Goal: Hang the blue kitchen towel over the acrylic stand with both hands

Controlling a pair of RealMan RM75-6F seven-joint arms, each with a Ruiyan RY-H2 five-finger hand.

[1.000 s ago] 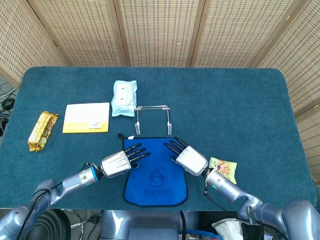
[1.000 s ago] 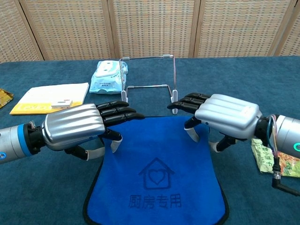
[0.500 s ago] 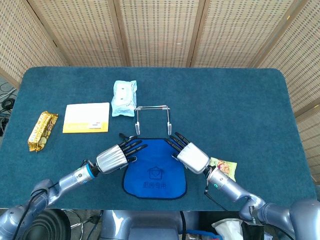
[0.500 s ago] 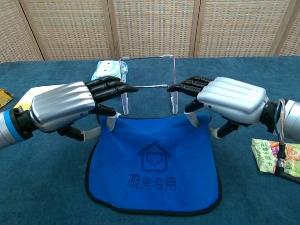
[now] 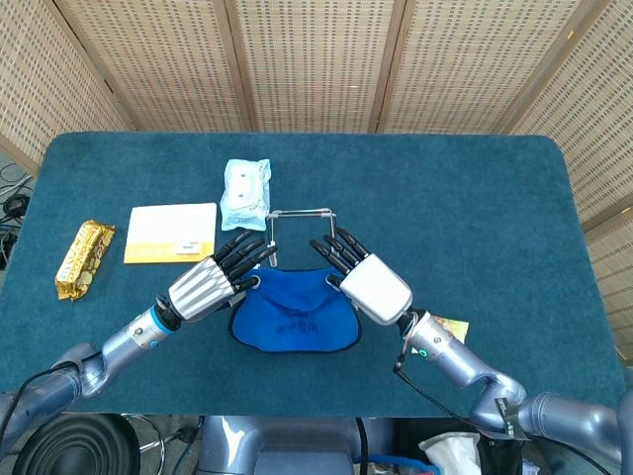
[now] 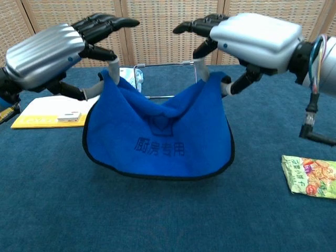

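Observation:
The blue kitchen towel (image 6: 157, 139) (image 5: 294, 309) hangs in the air, sagging between my two hands, its printed face toward the chest camera. My left hand (image 6: 52, 50) (image 5: 206, 282) pinches its left top corner. My right hand (image 6: 252, 34) (image 5: 368, 282) pinches the right top corner. The acrylic stand (image 6: 165, 65) (image 5: 301, 214) stands just behind the towel, mostly hidden by it in the chest view; only its top rail and part of a lower bar show.
Behind the stand lies a white wipes pack (image 5: 244, 194). A yellow pad (image 5: 171, 233) and a gold snack bar (image 5: 83, 259) lie to the left. A green snack packet (image 6: 310, 176) lies at the right near my right arm.
Both hands have risen and moved toward the stand, lifting the towel fully off the table. The towel now sags between them instead of trailing on the cloth.

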